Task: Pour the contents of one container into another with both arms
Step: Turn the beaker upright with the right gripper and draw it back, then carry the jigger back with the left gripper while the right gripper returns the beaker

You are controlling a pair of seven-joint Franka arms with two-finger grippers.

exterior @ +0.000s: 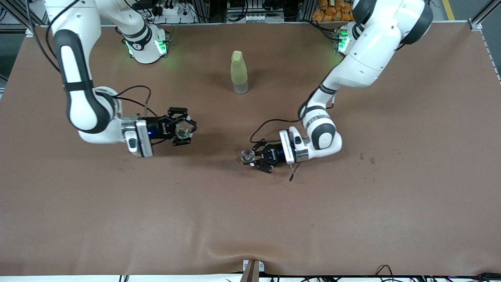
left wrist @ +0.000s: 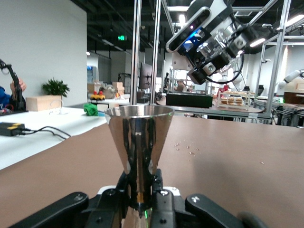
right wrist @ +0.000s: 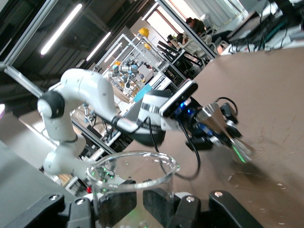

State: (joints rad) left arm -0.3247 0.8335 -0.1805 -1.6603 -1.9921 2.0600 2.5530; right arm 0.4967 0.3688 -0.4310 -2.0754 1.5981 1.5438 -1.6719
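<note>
My left gripper [exterior: 255,157] is low over the middle of the brown table [exterior: 250,219], shut on the stem of a shiny steel cone-shaped cup [exterior: 247,156]. In the left wrist view the cup [left wrist: 139,135] stands upright between the fingers of the left gripper [left wrist: 141,192]. My right gripper [exterior: 184,131] hangs higher, toward the right arm's end, shut on a clear glass beaker [exterior: 182,130]. The right wrist view is tilted and shows that beaker [right wrist: 135,183] in the right gripper [right wrist: 152,206], with the steel cup [right wrist: 223,128] farther off.
A yellow-green bottle [exterior: 239,72] stands upright, farther from the front camera than both grippers. A few drops of water lie on the table cover near the left arm. A cable [exterior: 270,123] loops beside the left wrist.
</note>
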